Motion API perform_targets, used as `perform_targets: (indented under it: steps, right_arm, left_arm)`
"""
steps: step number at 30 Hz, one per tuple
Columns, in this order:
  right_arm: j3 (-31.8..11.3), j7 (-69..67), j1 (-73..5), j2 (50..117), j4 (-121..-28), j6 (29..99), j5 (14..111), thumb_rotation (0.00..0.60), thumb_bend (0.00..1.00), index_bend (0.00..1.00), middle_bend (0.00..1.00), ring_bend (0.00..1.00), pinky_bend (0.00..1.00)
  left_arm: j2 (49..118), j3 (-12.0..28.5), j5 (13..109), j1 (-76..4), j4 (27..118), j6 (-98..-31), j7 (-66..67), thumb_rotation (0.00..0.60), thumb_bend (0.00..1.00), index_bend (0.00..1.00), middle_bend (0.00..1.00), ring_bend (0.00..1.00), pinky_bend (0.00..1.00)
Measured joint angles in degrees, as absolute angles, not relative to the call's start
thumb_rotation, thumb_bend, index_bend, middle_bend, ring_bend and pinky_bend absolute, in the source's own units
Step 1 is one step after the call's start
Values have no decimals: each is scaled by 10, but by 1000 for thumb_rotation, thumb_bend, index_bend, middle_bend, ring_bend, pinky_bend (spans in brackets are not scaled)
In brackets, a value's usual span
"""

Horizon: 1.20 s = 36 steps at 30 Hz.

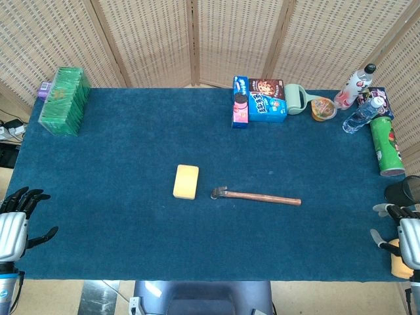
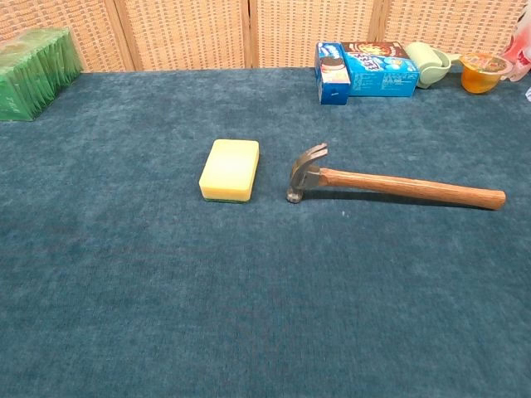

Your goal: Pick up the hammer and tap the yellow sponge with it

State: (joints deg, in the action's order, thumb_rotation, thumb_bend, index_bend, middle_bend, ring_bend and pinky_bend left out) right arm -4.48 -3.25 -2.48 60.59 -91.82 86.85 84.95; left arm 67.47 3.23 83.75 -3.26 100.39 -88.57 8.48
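Nothing is done yet.
The hammer (image 1: 256, 196) lies beside the sponge (image 1: 186, 181) (untouched); our left hand (image 1: 16, 223) and right hand (image 1: 401, 239) wait with spread fingers.

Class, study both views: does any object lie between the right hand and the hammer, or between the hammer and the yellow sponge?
Nothing visible does. Bare cloth separates the right hand from the hammer and the hammer from the yellow sponge.

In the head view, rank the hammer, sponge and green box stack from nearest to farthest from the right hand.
From the right hand, at the table's right edge:
1. Hammer, centre, handle toward that hand.
2. Sponge, just left of the hammer head.
3. Green box stack, far left corner.
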Motion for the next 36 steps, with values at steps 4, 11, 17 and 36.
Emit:
perform_targets:
  steps: [4,11,17,36]
  right_arm:
    - [-45,-33,-27,608,-915,864,848,600,299,378,467,445,434]
    - [-43,-42,-26,608,-912,861,848,600,299,378,469,457,446]
    - [-41,-57,-31,602,-916,852,856,600,317,377,457,457,441]
    - [-71,-72,-187,616,-979,643,847,600,349,378,435,421,374]
  left_arm:
    - [675,33,836,-33,1003,-884,86,600,189,271,215,106,125]
    - [674,32,841,-31,1004,-887,86,600,190,271,215,106,124]
    - [661,34,853,-29,1010,-899,90,600,189,270,215,107,125]
    - [594,61,866,-73,1076,-862,139,600,189,271,214,106,125]
